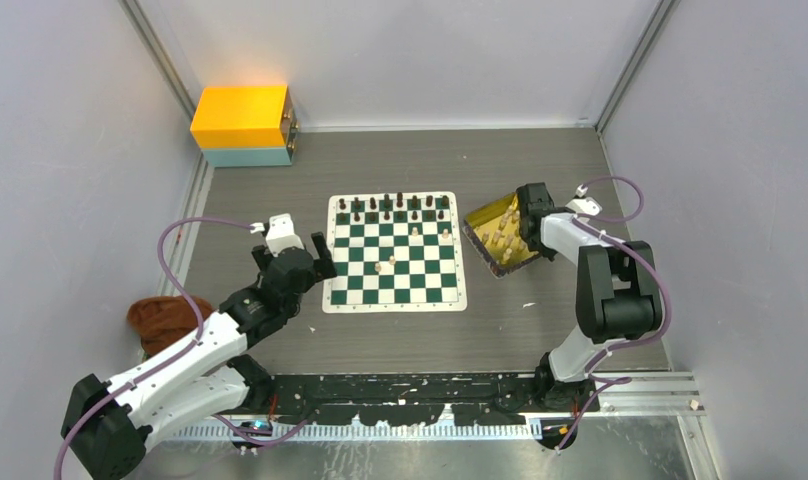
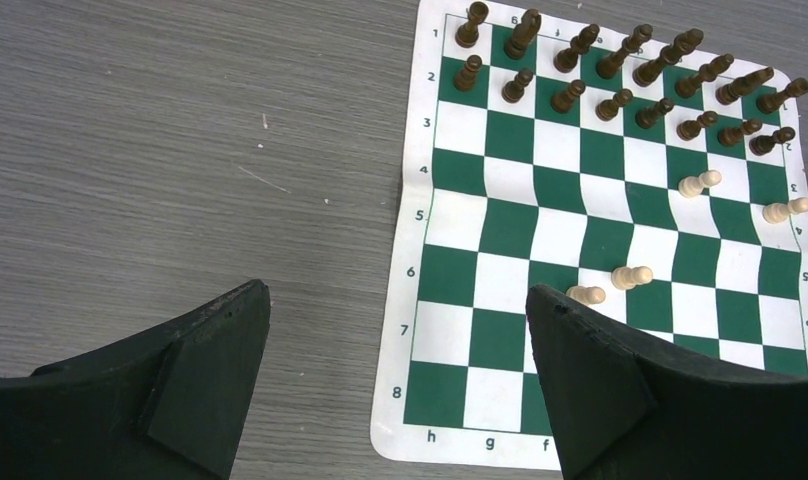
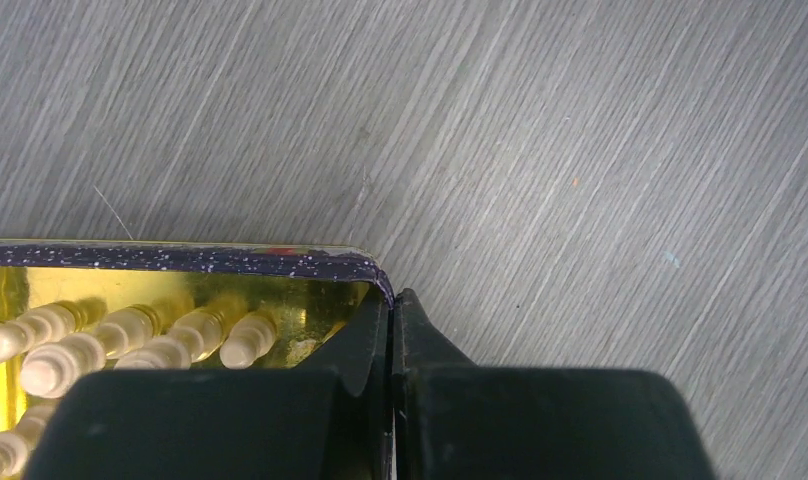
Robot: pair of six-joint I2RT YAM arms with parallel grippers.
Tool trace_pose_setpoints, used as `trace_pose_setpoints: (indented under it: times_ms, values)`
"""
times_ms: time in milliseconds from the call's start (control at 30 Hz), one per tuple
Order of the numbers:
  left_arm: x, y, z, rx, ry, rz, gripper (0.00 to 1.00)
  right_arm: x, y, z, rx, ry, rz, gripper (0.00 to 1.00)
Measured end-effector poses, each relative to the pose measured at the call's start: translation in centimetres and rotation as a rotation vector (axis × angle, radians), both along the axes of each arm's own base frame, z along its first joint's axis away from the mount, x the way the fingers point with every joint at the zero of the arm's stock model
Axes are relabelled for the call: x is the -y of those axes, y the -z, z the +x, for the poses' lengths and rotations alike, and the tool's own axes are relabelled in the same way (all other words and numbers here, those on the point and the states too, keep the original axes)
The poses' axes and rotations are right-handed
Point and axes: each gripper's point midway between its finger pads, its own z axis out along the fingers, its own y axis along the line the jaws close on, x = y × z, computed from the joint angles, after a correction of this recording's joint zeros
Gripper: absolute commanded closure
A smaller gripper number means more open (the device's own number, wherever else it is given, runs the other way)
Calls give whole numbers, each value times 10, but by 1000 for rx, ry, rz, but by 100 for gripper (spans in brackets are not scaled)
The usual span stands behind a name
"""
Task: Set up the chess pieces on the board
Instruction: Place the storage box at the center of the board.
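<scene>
Fingers of right gripper (image 3: pixel 392 300) clamped rim of gold tray (image 3: pixel 180 258); fingers of left gripper (image 2: pixel 395 295) stood apart at 9 o'clock edge of board (image 2: pixel 450 225).

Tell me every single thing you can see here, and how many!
board: one, green and white, centre
gold tray: one, shiny gold, right of the board
dark chess pieces: sixteen, brown, two rows along the board's far edge
pale chess pieces on the board: four, cream, scattered mid-board
pale chess pieces in the tray: several, cream, count unclear
box: one, yellow over pale blue, far left corner
cloth: one, brown, near left side
table: one, grey
left claw: one, black, open beside the board's left edge
right claw: one, black, shut on the tray's corner
</scene>
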Motion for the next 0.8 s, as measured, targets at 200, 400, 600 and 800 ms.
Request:
trace_pose_setpoints:
  times_ms: [200, 400, 600, 800]
  values:
    - [0, 2, 0, -6, 0, 6, 0, 2, 0, 0, 9, 26, 17, 100]
    - [0, 4, 1, -10, 0, 9, 0, 2, -3, 6, 16, 48, 24, 97]
    - [2, 5, 2, -10, 0, 10, 0, 2, -4, 11, 18, 59, 22, 80]
    - [2, 7, 3, -16, 0, 15, 0, 2, -4, 14, 24, 61, 23, 56]
